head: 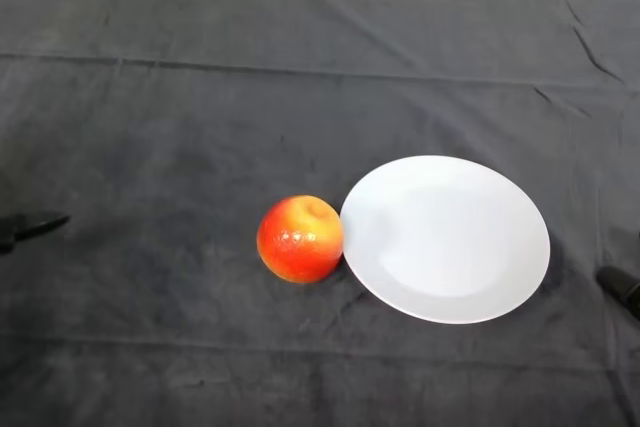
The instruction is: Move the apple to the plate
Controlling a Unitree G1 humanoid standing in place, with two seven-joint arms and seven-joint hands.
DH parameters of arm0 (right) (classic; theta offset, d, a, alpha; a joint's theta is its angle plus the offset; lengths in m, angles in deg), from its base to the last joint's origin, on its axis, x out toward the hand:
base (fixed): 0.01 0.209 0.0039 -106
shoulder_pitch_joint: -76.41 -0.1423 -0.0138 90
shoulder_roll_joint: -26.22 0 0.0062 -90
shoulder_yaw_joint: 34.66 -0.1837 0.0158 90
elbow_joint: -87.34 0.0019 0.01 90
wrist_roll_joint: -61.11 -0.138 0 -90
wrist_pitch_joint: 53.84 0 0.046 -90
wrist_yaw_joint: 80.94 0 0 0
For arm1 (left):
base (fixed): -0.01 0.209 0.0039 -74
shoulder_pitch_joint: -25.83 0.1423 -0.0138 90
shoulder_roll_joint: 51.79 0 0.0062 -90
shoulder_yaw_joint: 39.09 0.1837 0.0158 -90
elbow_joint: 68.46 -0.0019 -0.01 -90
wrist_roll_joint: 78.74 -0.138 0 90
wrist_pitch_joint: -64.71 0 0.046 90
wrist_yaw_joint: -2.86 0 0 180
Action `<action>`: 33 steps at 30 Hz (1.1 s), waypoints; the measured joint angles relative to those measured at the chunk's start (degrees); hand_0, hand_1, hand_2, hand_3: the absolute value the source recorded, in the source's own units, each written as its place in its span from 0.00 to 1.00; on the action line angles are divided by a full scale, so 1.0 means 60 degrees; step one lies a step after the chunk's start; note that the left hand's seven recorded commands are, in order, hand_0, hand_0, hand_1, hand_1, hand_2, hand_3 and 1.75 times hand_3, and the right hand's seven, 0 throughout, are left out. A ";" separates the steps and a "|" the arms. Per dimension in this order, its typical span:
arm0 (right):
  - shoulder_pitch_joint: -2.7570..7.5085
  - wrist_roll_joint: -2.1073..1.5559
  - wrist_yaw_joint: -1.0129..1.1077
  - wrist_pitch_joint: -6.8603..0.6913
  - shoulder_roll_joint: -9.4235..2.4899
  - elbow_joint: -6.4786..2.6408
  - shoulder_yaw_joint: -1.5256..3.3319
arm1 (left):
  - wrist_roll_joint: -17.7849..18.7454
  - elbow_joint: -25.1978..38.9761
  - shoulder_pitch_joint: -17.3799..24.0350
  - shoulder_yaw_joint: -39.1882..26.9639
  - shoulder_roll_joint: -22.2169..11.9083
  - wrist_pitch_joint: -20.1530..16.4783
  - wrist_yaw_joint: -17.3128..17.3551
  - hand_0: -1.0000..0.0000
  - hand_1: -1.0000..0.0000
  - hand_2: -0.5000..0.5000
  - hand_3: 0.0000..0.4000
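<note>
only a dark tip of my robot hand (30, 227) shows at the left edge, and i cannot tell how it is set. the red-yellow apple (300, 238) sits on the worktop (160, 127) well to its right, touching the left rim of the white plate (450, 287). it looks firm, smooth and prone to roll, so i'd grip around its widest part.

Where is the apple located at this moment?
In the head view the apple lies on the dark cloth a little below the centre, right against the left rim of the white plate, not on it.
</note>
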 measured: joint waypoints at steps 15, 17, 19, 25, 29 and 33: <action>-0.0004 0.0036 0.0001 0.0001 0.0002 0.0001 -0.0009 | -0.0929 0.2948 0.0398 0.1729 0.0814 -0.1250 -0.0130 1.00 1.00 0.50 0.00; -0.0004 0.0050 0.0000 0.0000 0.0002 0.0000 -0.0009 | -0.0999 0.3220 0.0585 0.1867 0.0908 -0.1267 -0.0107 1.00 1.00 0.50 0.00; -0.0004 0.0068 0.0000 0.0001 0.0002 0.0001 -0.0022 | -0.1018 0.3226 0.0644 0.2109 0.0944 -0.1330 -0.0069 1.00 1.00 0.50 0.00; -0.0007 0.0082 0.0000 0.0001 0.0003 0.0001 -0.0046 | -0.1049 0.3227 0.0889 0.2684 0.1072 -0.1561 0.0028 1.00 1.00 0.50 0.00; -0.0007 0.0085 -0.0001 0.0001 0.0002 0.0001 -0.0061 | -0.1106 0.3227 0.0890 0.3115 0.1109 -0.1718 0.0141 1.00 1.00 0.50 0.00; -0.0007 0.0085 -0.0001 0.0001 0.0002 0.0001 -0.0066 | -0.1117 0.3227 0.0890 0.3658 0.1185 -0.1824 0.0159 1.00 1.00 0.50 0.00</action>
